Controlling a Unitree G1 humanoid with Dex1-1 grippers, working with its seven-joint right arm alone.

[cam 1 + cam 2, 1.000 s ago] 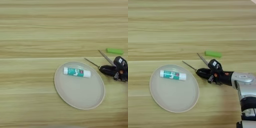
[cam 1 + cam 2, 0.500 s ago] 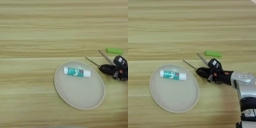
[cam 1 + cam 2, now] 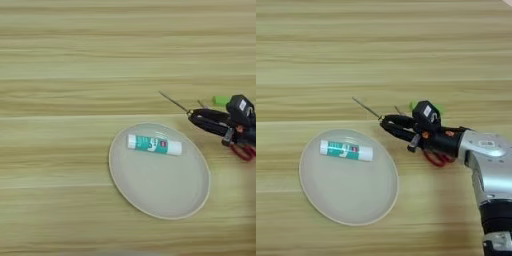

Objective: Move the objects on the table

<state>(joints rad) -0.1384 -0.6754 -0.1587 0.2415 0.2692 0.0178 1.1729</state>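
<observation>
My right gripper (image 3: 385,122) comes in from the right, its two black fingers shut on the thin screwdriver (image 3: 367,108). The metal shaft sticks out up and to the left of the fingertips; the handle is hidden inside the grip. The bright-green block (image 3: 220,100) lies on the table (image 3: 381,50) just behind the gripper, mostly covered by it. A white tube with a teal label (image 3: 346,150) lies across the upper part of a round beige plate (image 3: 302,172), left of the gripper and apart from it.
The silver forearm (image 3: 488,155) runs off the bottom right corner. The red handle of a pair of scissors lies under the gripper body. A short grey sliver (image 3: 398,109) shows just behind the fingers. The plate's right rim lies close below the fingertips.
The gripper has moved up the picture and slightly left with the screwdriver in it, so the shaft tip now points further up-left. It now covers most of the green block. Plate and tube are unmoved.
</observation>
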